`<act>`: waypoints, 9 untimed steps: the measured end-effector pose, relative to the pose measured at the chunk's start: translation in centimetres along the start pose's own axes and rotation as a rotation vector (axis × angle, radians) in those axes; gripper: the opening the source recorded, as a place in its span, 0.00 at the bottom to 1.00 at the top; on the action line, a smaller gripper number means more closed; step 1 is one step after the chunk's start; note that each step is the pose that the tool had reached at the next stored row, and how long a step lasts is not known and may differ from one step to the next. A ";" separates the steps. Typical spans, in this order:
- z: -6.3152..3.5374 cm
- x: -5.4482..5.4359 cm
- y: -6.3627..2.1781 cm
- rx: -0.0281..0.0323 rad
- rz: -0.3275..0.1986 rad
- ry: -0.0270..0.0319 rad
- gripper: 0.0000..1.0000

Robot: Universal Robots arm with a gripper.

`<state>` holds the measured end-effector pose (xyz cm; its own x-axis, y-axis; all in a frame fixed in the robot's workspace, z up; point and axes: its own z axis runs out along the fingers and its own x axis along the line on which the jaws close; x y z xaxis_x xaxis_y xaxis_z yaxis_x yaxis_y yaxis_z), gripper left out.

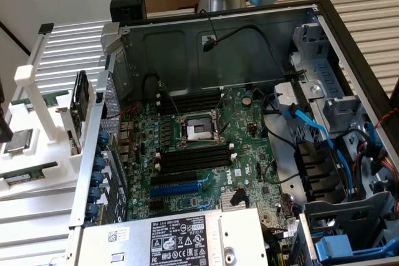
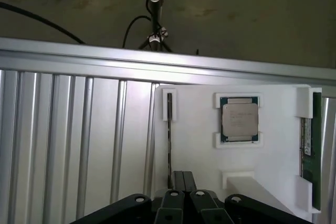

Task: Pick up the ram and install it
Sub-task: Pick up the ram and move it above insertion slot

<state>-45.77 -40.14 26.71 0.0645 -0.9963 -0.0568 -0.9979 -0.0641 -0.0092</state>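
The ram stands on edge in a slot of the white holder and looks like a thin dark line from above. My gripper hovers over the holder just beside the near end of the ram. Its two black fingers are pressed together with nothing between them. The open computer case holds the green motherboard, with black memory slots on either side of the processor socket.
A square silver processor chip lies in the holder's middle pocket, and another green board lies along the holder's far side. The holder sits on a ribbed aluminium table at the exterior view's left of the case. Blue and black cables crowd the case's right half.
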 end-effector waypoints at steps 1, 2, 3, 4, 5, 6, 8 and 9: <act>0.18 0.0 -0.06 0.0000 0.000 -0.0001 0.10; 0.55 0.1 -0.11 0.0000 0.000 -0.0003 0.10; 0.73 0.2 -0.11 0.0002 0.000 -0.0007 0.10; 0.91 0.2 -0.10 0.0002 0.000 -0.0011 0.10; 1.08 0.3 -0.10 0.0002 0.000 -0.0016 0.10; 1.27 0.3 -0.09 0.0001 0.000 -0.0017 0.10; 1.64 0.3 -0.09 0.0003 0.000 -0.0021 0.10; 1.81 0.3 -0.09 -0.0001 0.000 -0.0025 0.10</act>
<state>-45.65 -40.34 24.88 0.0644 -0.9962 -0.0593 -0.9979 -0.0640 -0.0092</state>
